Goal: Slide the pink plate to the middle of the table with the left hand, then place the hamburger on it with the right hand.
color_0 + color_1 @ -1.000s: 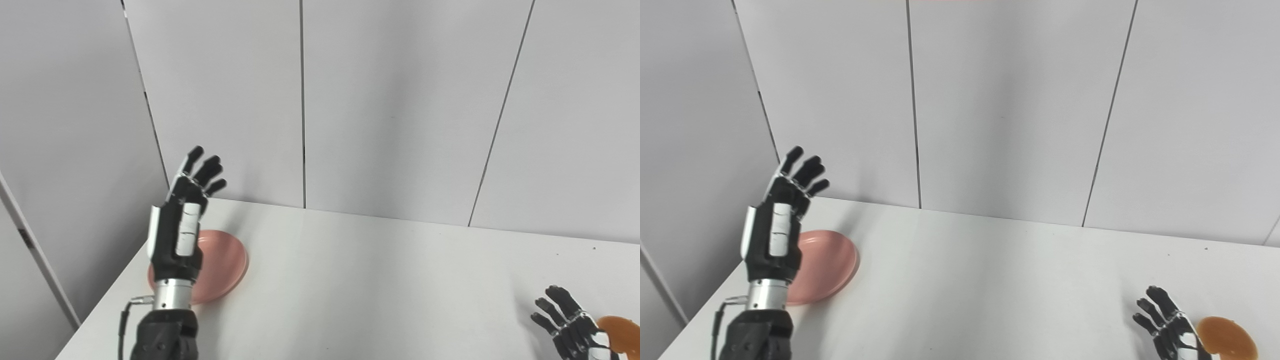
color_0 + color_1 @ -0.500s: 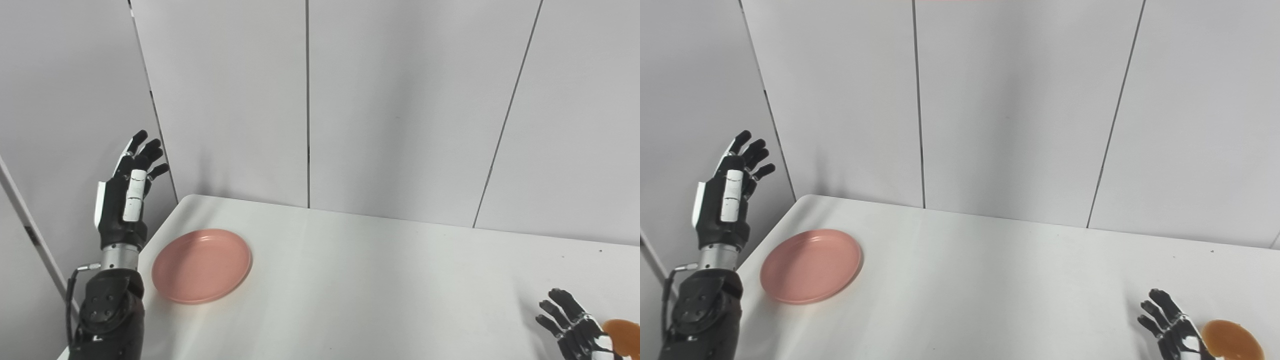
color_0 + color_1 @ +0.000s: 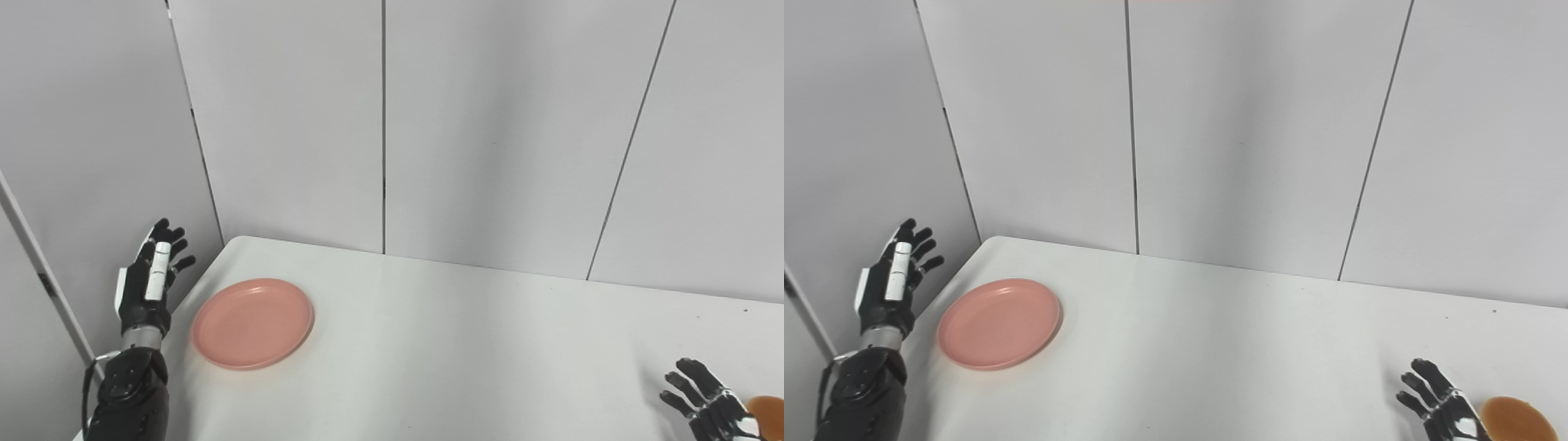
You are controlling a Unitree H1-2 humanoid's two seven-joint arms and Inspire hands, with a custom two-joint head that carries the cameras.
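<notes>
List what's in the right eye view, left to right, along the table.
left hand, open, just off the table's left edge → pink plate flat on the table → right hand, open → hamburger at the bottom right corner, beside the right hand.
</notes>
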